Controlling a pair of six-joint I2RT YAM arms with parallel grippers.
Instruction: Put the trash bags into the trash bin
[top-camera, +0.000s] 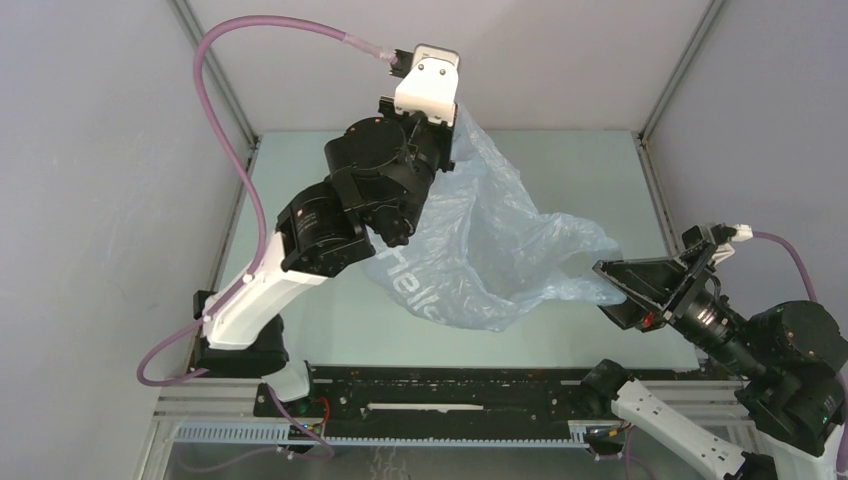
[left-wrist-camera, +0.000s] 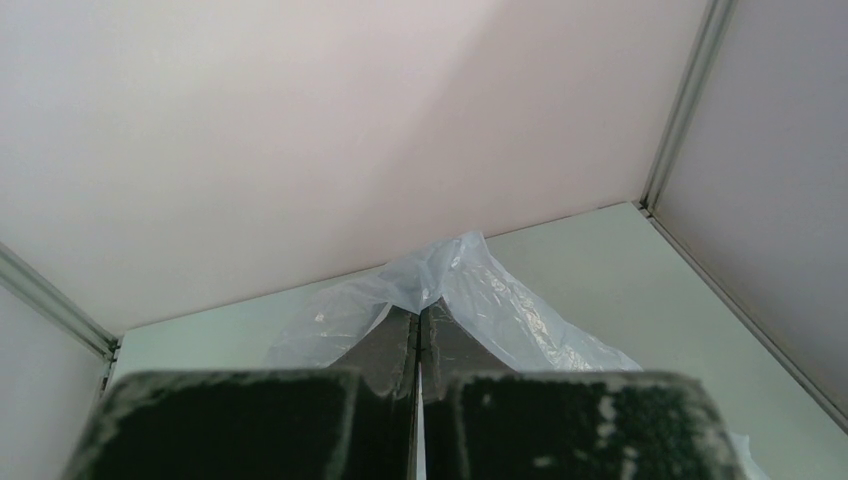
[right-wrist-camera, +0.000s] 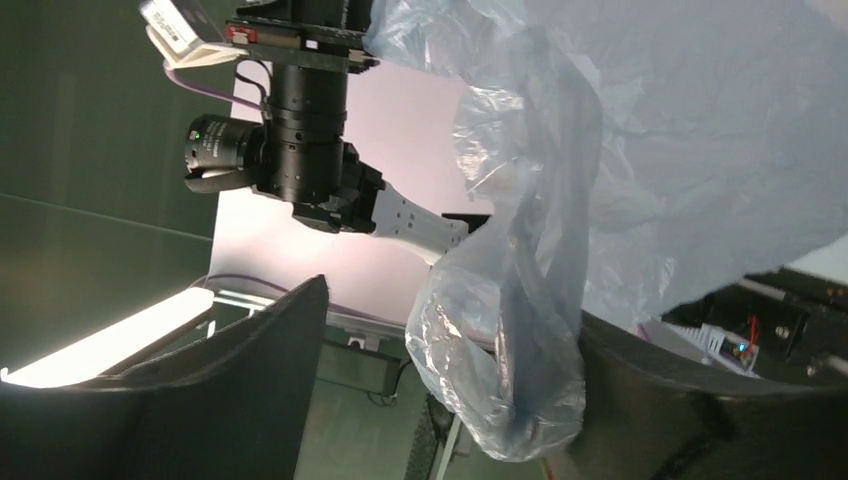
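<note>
Though our left gripper (left-wrist-camera: 418, 320) was clamped on the trash bag (top-camera: 490, 250), hung mid-frame, our right gripper (right-wrist-camera: 455, 320) gaped around a fold; we saw no trash bin; nothing was binned yet.

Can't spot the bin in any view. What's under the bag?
Only table shows around the trash bag, held up by the left gripper. The film is translucent but its crumpled folds blur whatever lies below; no bin outline shows through.
</note>
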